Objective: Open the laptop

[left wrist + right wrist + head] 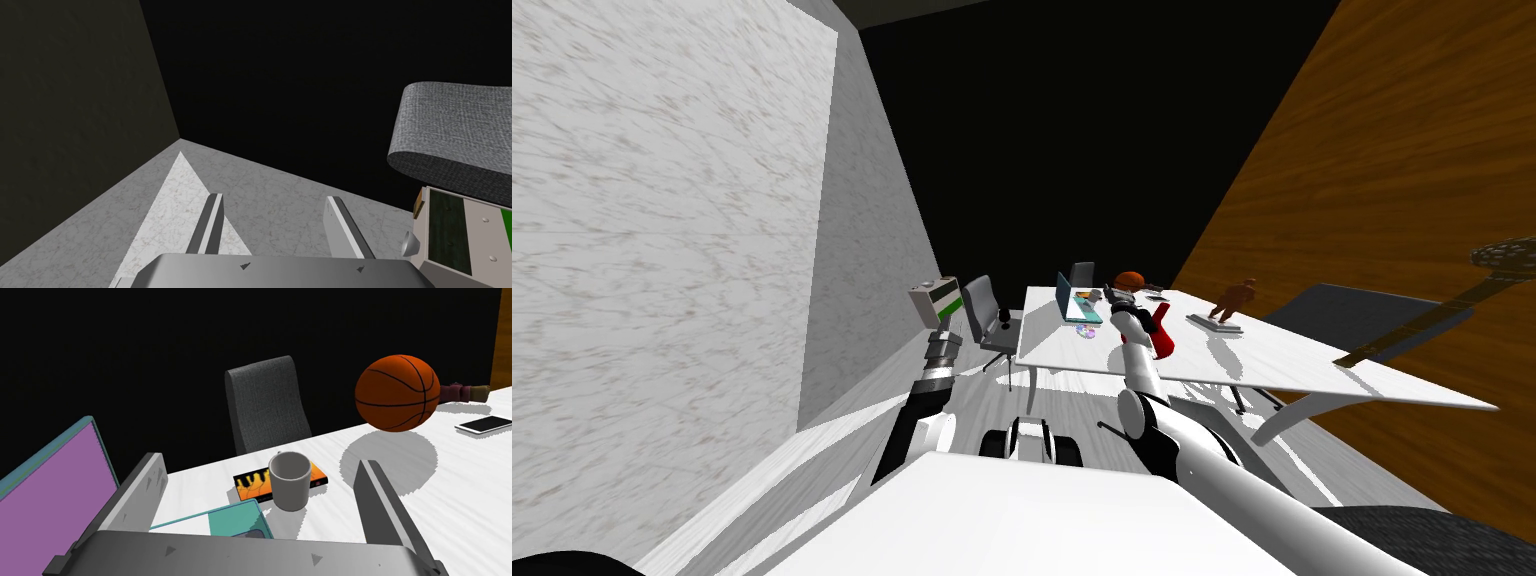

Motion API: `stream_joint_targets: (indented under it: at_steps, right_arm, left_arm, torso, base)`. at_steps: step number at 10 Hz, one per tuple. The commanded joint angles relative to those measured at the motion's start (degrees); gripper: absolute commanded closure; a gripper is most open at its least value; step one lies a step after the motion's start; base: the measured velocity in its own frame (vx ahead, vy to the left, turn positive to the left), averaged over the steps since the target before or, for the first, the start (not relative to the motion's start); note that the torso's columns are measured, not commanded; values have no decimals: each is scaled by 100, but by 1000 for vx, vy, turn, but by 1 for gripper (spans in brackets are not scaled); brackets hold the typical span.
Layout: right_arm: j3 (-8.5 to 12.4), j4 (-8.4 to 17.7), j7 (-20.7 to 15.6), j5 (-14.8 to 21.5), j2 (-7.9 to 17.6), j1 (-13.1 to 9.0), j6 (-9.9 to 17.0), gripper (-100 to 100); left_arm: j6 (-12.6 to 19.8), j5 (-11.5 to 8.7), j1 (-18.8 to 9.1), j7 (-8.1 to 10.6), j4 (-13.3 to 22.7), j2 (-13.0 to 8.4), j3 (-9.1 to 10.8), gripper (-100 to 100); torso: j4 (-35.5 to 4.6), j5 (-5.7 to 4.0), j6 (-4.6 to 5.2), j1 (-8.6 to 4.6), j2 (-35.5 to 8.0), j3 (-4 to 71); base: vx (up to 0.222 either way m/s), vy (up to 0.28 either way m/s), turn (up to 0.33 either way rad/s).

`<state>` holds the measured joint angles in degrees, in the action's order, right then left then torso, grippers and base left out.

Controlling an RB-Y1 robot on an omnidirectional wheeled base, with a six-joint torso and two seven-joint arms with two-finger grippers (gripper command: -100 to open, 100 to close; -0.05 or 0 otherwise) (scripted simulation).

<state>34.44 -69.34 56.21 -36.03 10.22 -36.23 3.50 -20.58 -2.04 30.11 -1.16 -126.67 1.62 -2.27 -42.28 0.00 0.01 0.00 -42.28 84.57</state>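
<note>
On the white table (1312, 370), at the robot's twelve o'clock, the teal laptop (55, 483) stands with its purple screen raised. The right gripper (260, 463) hovers over its base, fingers spread wide, holding nothing. A white mug (289, 480) and an orange basketball (397, 393) sit beyond, toward one o'clock. The left gripper (274, 199), at eleven o'clock, is less widely open and empty above the grey floor (100, 225).

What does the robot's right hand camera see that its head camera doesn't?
Right wrist view: the laptop shows its purple screen, a white mug stands by a piano-key book, and the right gripper has its fingers open. Head view: a brown figurine and the left arm, raised beside the table. Both: the teal laptop, the basketball, the white table and a grey chair.
</note>
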Motion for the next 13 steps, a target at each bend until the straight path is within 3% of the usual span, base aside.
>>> stream_joint_targets:
  at_steps: [1,2,4,5,6,8,9,11,13]
  right_arm:
    - [113,328,265,-166,-46,-251,140,-100]
    - [213,498,477,-299,-92,-464,263,-100]
    - [213,580,477,-299,-92,-464,263,-100]
    - [307,800,676,-424,-143,-666,379,-100]
    - [307,818,676,-424,-143,-666,379,-100]
    - [477,1187,1034,-649,-259,-1028,587,-100]
    - [477,1248,1034,-649,-259,-1028,587,-100]
    - [620,1601,1333,-836,-400,-1330,760,-100]
    - [679,1745,1458,-914,-480,-1455,832,-100]
  left_arm:
    - [0,0,0,0,0,0,0,0]
    - [0,0,0,0,0,0,0,0]
    - [0,0,0,0,0,0,0,0]
    - [0,0,0,0,0,0,0,0]
    - [0,0,0,0,0,0,0,0]
    - [0,0,0,0,0,0,0,0]
    - [0,0,0,0,0,0,0,0]
    - [0,0,0,0,0,0,0,0]
    - [0,0,0,0,0,0,0,0]
  torso:
    - [0,0,-1,1,0,0]
    - [0,0,0,1,0,0]
    - [0,0,0,0,-1,-1]
    - [0,0,0,-1,0,0]
    - [0,1,-3,2,0,1]
    - [0,0,-2,0,-1,0]
    - [0,0,-1,1,-1,-1]
    - [0,0,-2,1,0,0]
    - [-1,0,1,0,-1,0]
  base:
    - [-9,-1,13]
    - [-10,-2,21]
    - [-4,-2,6]
    - [-7,-1,13]
    - [-6,-2,17]
    - [-10,-3,20]
    - [-9,-2,12]
    - [-9,-3,15]
    - [-7,-2,10]
